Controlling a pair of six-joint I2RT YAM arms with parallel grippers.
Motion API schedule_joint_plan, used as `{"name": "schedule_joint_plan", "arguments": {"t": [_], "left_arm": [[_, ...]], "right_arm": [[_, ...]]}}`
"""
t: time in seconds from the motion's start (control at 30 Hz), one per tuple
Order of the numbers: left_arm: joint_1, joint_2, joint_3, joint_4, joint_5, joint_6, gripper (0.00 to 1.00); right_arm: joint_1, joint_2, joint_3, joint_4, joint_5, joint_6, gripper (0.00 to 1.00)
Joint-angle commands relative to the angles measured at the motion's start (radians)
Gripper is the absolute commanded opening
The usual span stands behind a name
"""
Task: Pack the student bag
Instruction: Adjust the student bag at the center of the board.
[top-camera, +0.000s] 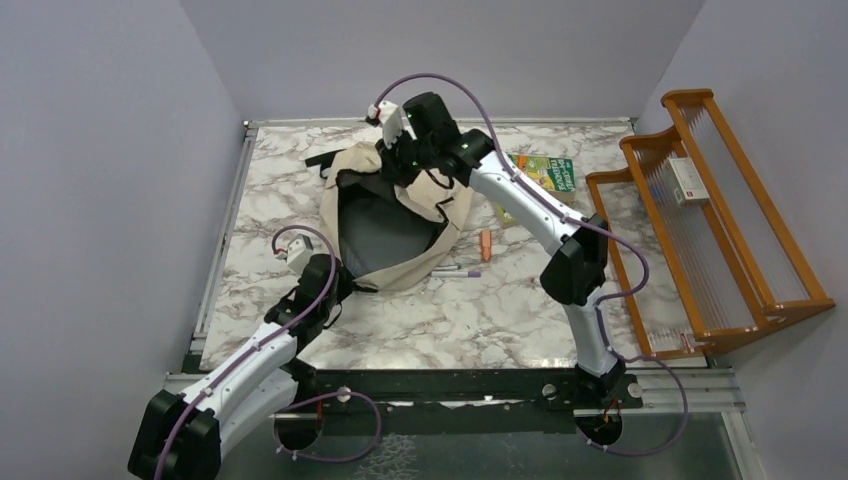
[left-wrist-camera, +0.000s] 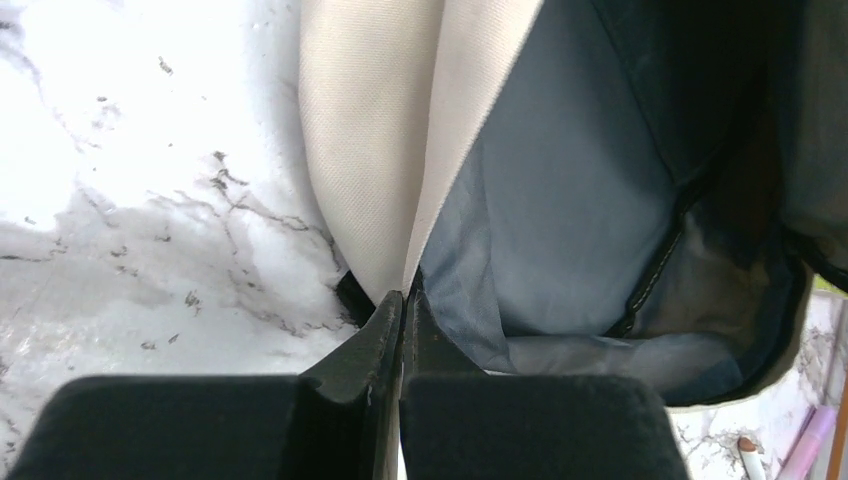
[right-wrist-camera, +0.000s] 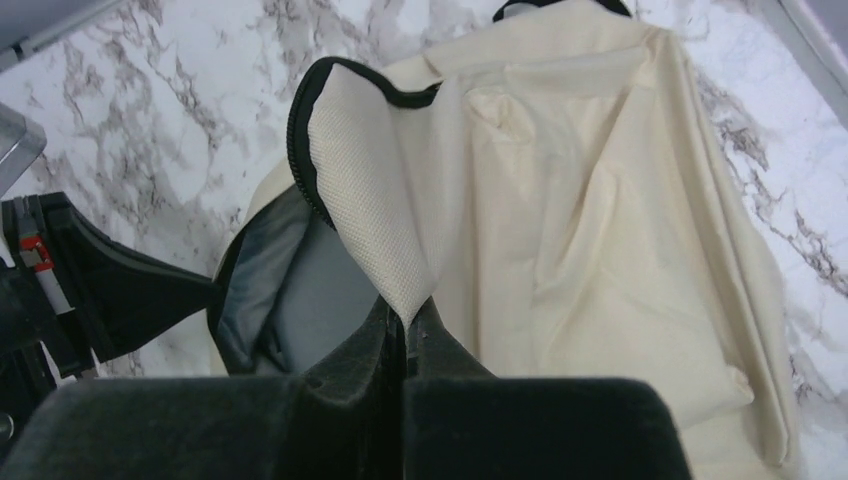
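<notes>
The student bag's (top-camera: 420, 266) far edge is hidden beneath the right gripper (top-camera: 398, 165).

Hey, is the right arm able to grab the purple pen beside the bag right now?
Probably not yet. The right gripper is shut on a flap of the student bag, so it is occupied. The purple pen lies uncovered on the table near that arm, so after letting go it looks reachable.
</notes>
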Motion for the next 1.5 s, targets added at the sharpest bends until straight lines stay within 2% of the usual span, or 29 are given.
{"name": "schedule_joint_plan", "arguments": {"t": [0.0,0.13,0.33,0.5,0.63,0.7,0.93,1.03,1.23,1.33,1.47], "left_arm": [[0.001,-0.002,0.017,-0.076,-0.036,-0.025,0.00],[0.001,-0.015,0.014,-0.074,-0.035,-0.038,0.00],[0.001,-0.045,0.014,-0.081,-0.053,-0.016,0.00],[0.001,-0.060,0.024,-0.084,-0.052,0.005,0.00],[0.002,-0.067,0.058,-0.085,-0.056,0.035,0.00],[0.001,-0.065,0.090,-0.099,-0.065,0.055,0.06],[0.001,-0.043,0.238,-0.122,-0.120,0.146,0.41],[0.002,0.013,0.295,-0.068,-0.147,0.203,0.49],[0.012,0.210,0.365,0.133,-0.123,0.358,0.45],[0.054,0.342,0.417,0.200,-0.033,0.412,0.45],[0.123,0.510,0.499,0.266,0.156,0.444,0.44]], "right_arm": [[-0.113,0.088,0.140,-0.001,-0.223,0.026,0.01],[-0.205,0.172,0.190,0.007,-0.384,0.053,0.00],[-0.323,0.283,0.190,0.077,-0.470,0.121,0.04],[-0.364,0.334,0.142,0.132,-0.467,0.129,0.15],[-0.367,0.353,0.110,0.171,-0.420,0.122,0.19],[-0.368,0.354,0.092,0.190,-0.377,0.122,0.22],[-0.371,0.306,0.028,0.247,-0.349,0.133,0.33],[-0.371,0.284,0.013,0.260,-0.349,0.137,0.35],[-0.371,0.249,0.005,0.266,-0.345,0.146,0.35],[-0.371,0.238,0.006,0.266,-0.349,0.154,0.35],[-0.371,0.231,0.006,0.266,-0.346,0.155,0.36]]}}
